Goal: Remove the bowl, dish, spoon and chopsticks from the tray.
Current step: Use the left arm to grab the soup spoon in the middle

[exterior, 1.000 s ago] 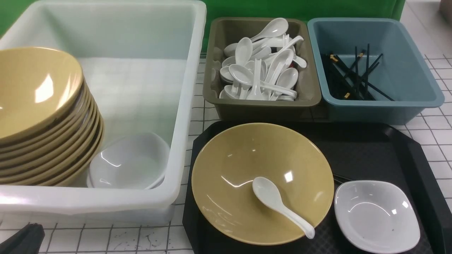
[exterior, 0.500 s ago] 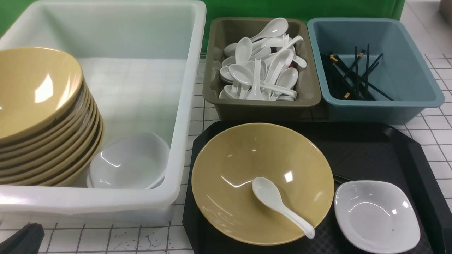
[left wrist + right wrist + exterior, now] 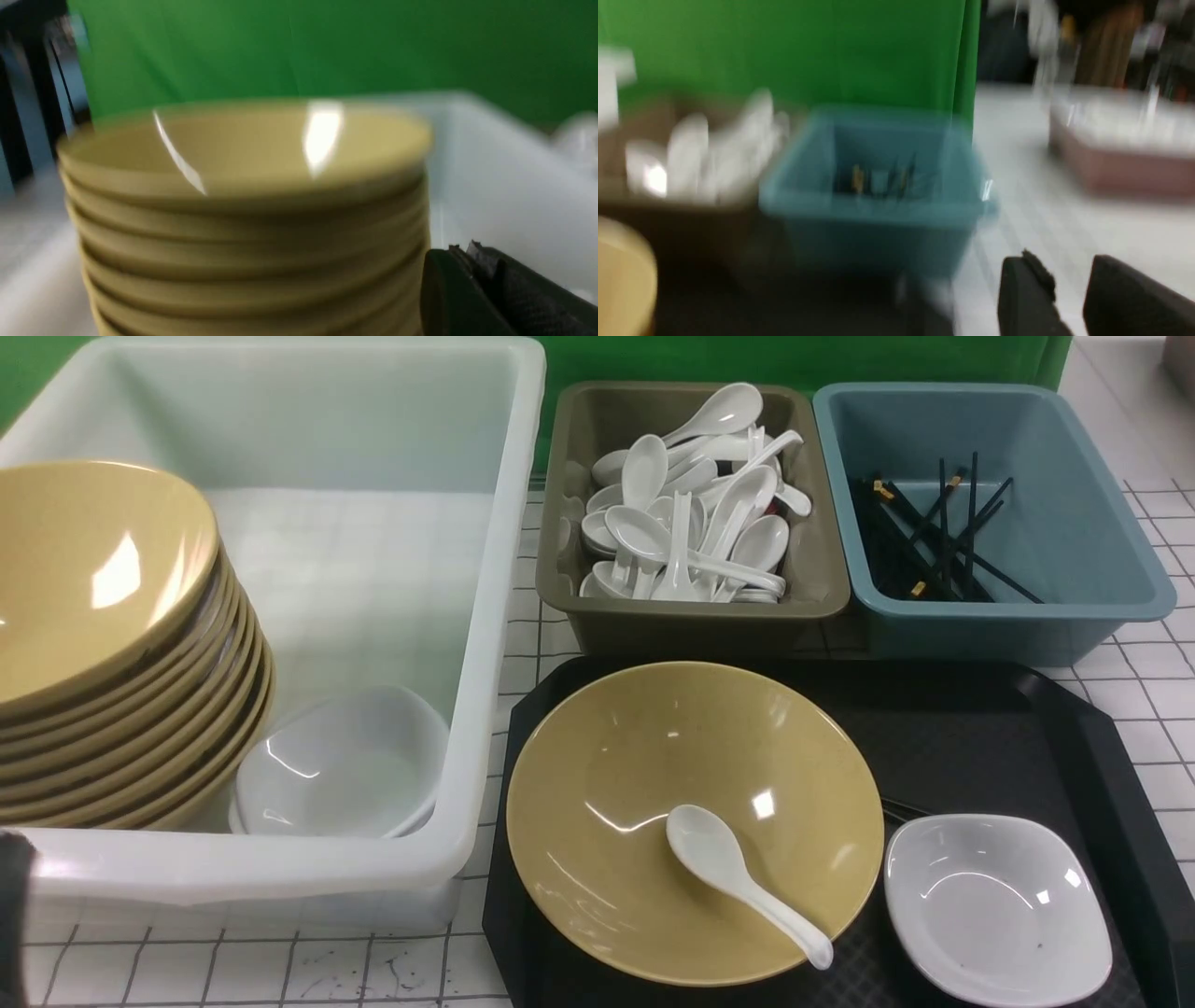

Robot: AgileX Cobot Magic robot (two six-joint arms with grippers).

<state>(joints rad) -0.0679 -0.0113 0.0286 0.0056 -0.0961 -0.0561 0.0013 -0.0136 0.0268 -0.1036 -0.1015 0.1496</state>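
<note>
Only a sliver of the chopsticks (image 3: 901,809) shows behind the bowl (image 3: 653,756).

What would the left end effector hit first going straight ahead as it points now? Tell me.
Most likely the stack of yellow bowls in the white tub: it fills the left wrist view straight ahead of the left end effector. The picture is blurred, so the gap cannot be judged.
</note>
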